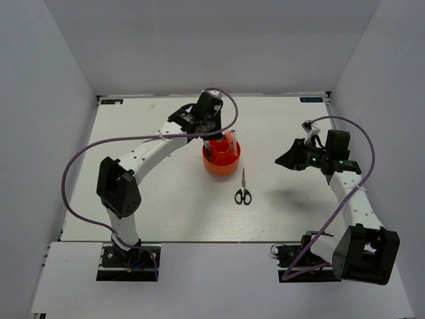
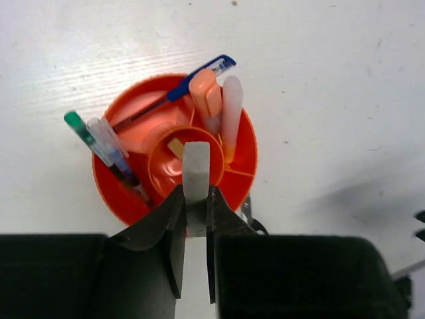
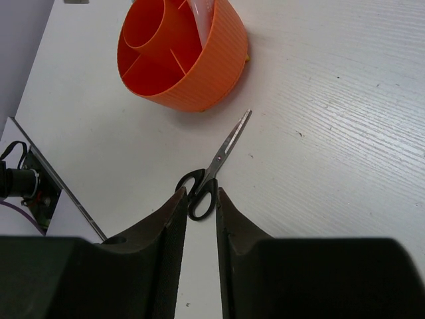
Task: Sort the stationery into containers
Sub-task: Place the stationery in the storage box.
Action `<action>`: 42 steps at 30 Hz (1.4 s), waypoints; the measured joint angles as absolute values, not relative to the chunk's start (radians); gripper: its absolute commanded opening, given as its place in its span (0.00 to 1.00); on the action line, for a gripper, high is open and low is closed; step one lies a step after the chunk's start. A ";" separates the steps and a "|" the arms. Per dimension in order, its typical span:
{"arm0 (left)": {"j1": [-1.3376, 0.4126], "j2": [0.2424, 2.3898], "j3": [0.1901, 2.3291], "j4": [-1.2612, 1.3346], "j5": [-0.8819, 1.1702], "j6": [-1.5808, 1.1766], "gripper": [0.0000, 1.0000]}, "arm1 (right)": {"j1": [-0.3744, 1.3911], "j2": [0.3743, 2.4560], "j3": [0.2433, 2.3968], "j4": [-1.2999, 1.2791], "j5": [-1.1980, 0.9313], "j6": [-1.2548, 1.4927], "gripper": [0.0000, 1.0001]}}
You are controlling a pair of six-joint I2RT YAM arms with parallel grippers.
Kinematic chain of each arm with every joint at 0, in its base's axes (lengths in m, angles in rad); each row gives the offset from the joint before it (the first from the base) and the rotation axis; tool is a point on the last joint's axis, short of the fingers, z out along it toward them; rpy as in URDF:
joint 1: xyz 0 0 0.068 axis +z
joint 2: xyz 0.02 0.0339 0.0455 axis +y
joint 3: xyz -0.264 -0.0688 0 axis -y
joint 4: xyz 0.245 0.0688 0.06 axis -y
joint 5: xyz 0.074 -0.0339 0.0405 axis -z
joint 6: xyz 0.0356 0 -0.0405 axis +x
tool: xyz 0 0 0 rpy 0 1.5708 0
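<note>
Left end effector [image 2: 196, 197]: fingers clamped on a white oblong item [image 2: 196, 166], held upright over the near rim of the tub's central cup [image 2: 165, 167]; whether it touches the cup cannot be told.
Left arm pose: elbow raised above its base, forearm stretched to the far right, wrist beyond the tub, end effector [image 1: 211, 142] pointing down and back into it.
Right end effector [image 3: 199, 195]: fingers a narrow gap apart, nothing between them, hovering above the counter [image 1: 166, 206] and aimed at the scissors' handles.
Right arm pose: upper link rising from its base, wrist bent left, end effector [image 1: 284, 159] pointing toward mid-counter, well right of the tub.
Tub [image 1: 221, 167]: round, orange, ribbed wall, near the counter's middle.
Tub contents: blue pen [image 2: 199, 74], orange highlighter [image 2: 203, 92] and white marker [image 2: 231, 113] lean in the far compartments; a green-capped pen [image 2: 81, 127] leans out at the left.
Scissors [image 3: 211, 174]: closed, flat on the counter just beside the tub, not touching it, blades toward it, black handles toward the arms.
</note>
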State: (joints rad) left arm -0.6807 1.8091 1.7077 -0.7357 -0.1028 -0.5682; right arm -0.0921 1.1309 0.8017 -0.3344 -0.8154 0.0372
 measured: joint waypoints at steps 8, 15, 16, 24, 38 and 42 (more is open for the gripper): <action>-0.709 1.910 1.721 -0.708 -0.179 -0.432 0.00 | -0.093 1.131 0.801 -0.334 -0.815 0.038 0.28; -0.733 1.909 1.607 -0.601 -0.222 -0.376 0.00 | -0.093 1.134 0.801 -0.334 -0.817 0.038 0.28; -0.735 1.909 1.602 -0.594 -0.223 -0.374 0.00 | -0.093 1.134 0.801 -0.334 -0.818 0.038 0.28; -0.744 1.909 1.595 -0.556 -0.230 -0.363 0.34 | -0.093 1.142 0.800 -0.335 -0.818 0.037 0.31; -0.754 1.905 1.588 -0.562 -0.249 -0.364 0.55 | -0.092 1.154 0.793 -0.337 -0.819 0.022 0.35; -0.764 1.881 1.591 -0.572 -0.247 -0.362 0.30 | -0.091 1.156 0.793 -0.349 -0.834 -0.032 0.15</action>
